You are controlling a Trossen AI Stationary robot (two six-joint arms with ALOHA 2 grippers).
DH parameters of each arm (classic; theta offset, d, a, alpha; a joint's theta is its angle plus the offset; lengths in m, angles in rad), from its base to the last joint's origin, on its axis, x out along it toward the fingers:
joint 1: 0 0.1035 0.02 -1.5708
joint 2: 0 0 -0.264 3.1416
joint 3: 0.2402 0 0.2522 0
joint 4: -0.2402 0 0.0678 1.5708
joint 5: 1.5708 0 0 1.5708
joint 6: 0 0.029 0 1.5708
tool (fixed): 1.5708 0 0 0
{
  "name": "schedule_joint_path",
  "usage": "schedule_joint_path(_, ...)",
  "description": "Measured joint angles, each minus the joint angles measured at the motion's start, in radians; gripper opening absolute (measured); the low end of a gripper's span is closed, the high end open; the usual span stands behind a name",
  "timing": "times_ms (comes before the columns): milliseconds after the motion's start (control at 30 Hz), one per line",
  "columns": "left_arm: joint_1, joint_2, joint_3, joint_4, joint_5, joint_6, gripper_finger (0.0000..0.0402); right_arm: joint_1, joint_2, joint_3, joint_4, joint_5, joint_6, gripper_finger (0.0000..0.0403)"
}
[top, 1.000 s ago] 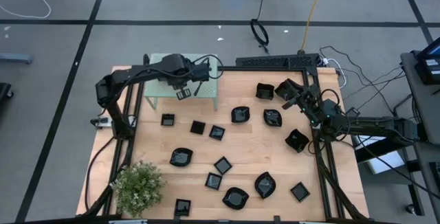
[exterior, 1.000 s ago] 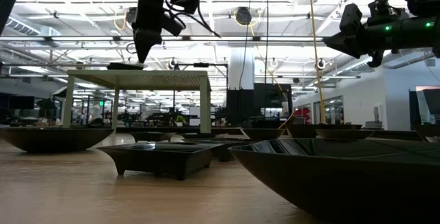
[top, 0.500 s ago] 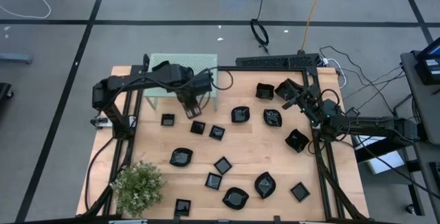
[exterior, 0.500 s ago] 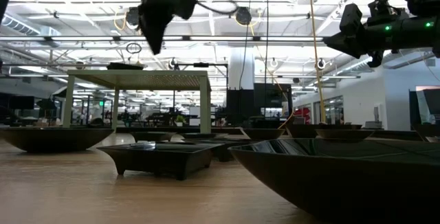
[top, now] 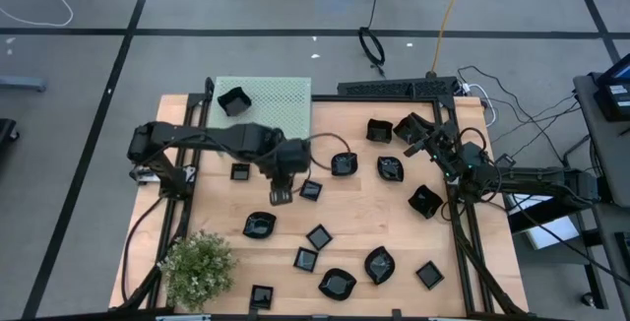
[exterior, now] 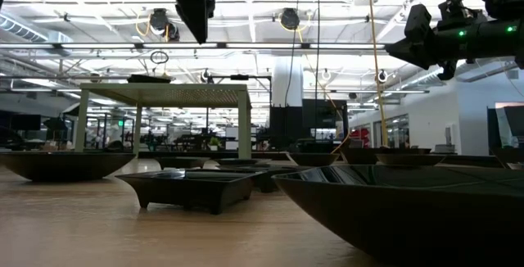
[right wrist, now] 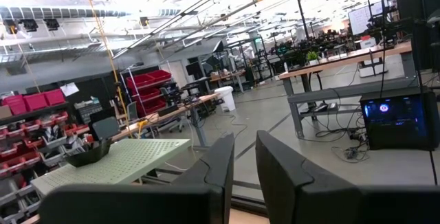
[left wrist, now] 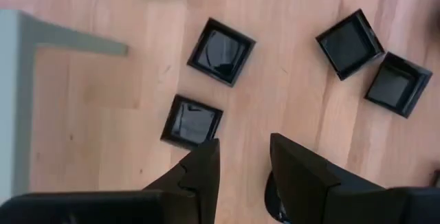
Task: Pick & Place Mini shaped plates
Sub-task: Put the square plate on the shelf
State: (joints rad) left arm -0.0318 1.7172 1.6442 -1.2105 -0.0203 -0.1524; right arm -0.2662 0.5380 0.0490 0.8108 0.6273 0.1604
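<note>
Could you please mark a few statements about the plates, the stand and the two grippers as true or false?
1. A small glossy black dish sits on the pale green perforated stand. True.
2. The left gripper holds a dish. False: its open fingers are empty, above the wooden table.
3. The leafy green plant stands at the table's far right corner. False: near left corner.
4. The right gripper hangs above the table's right side. True.

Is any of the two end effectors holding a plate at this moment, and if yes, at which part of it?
Nothing is held. The left end effector hangs open and empty above the table; the right end effector is empty too, fingers narrowly apart.
</note>
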Motion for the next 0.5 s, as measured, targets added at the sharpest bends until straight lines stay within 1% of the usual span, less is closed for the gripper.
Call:
schedule_joint_path(133,-0.039,0.001,-0.089,0.079,-0.012,-0.026,0.0131,0.000,0.000,0.000,0.000,0.000,0.000,0.0052)
schedule_joint_path(333,-0.074,0.002,-0.293,0.229,-0.105,-0.079,0.0131,0.000,0.000,0.000,0.000,0.000,0.000,0.0052)
schedule_joint_path(500,-0.093,0.002,-0.447,0.380,-0.185,-0.074,0.0131,0.000,0.000,0.000,0.000,0.000,0.000,0.0052)
